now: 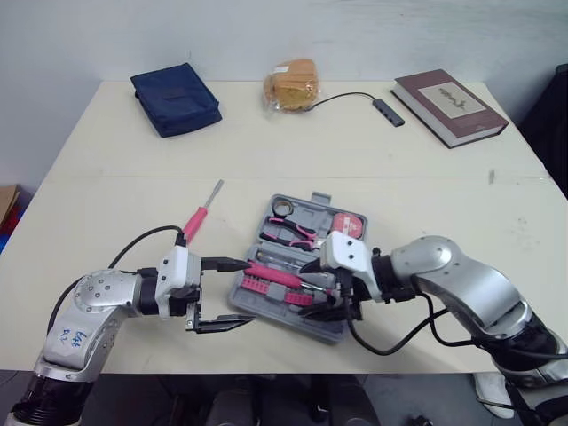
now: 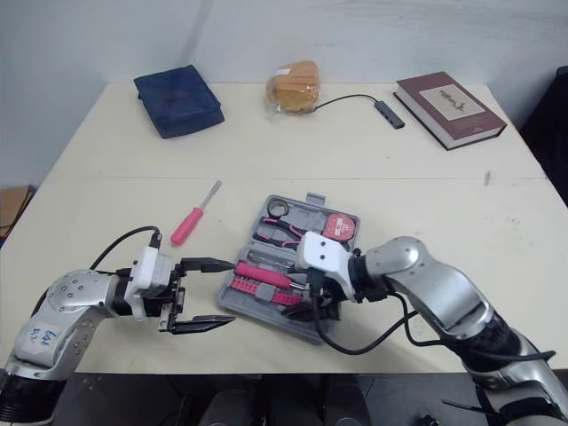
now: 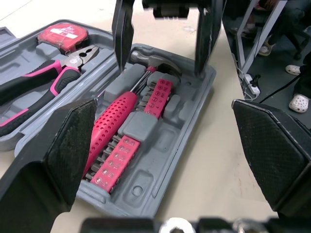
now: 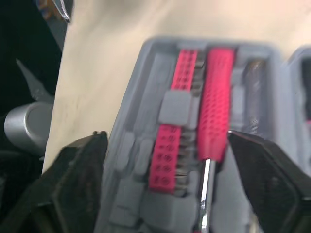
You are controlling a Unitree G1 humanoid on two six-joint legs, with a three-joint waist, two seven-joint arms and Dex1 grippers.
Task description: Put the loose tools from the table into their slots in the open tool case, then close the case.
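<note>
Seemingly the right gripper (image 1: 327, 297) covers the tool case's (image 1: 306, 216) near corner.

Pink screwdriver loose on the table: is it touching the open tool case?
Apart. The left eye view shows the screwdriver lying left of the tool case, with a strip of bare table between them.

Open tool case (image 1: 266, 312), loose screwdriver (image 1: 202, 211) (pink-handled)

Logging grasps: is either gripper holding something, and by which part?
Nothing is held. Left gripper is open by the case; right gripper is open above it.
</note>
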